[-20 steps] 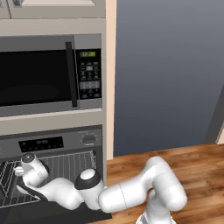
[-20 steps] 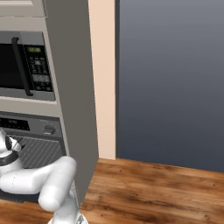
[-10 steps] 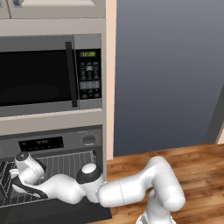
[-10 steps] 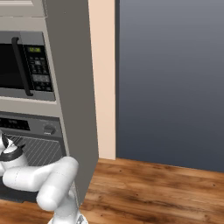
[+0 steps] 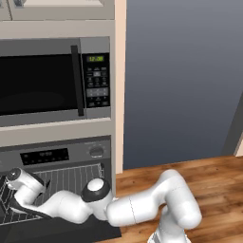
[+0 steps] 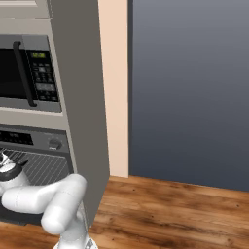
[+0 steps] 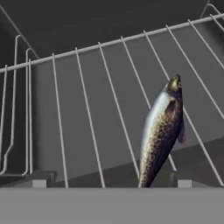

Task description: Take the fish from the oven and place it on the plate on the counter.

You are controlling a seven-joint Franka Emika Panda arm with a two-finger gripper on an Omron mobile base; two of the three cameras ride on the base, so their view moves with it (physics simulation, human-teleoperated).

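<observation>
The fish (image 7: 162, 131), slim, speckled dark with a pale side, lies on the wire rack (image 7: 87, 109) inside the oven (image 5: 61, 154). Its head points to the back wall. Its tail reaches down between my fingertips, close to the right fingertip (image 7: 183, 181). My gripper (image 7: 111, 181) is open, with both tips low at the rack's front and the fish not gripped. In the left base view my arm bends down and left into the oven cavity over the rack (image 5: 71, 178). The plate and the counter are out of view.
A microwave (image 5: 47, 80) sits right above the oven. The dark oven door (image 5: 57, 232) hangs open below my arm. A cabinet side panel (image 6: 82, 97) borders the oven on the right. A wooden floor (image 5: 213, 180) and a blue-grey wall (image 5: 180, 80) lie to the right.
My hand has slid further left and deeper into the oven over the rack. The jaws have stayed open.
</observation>
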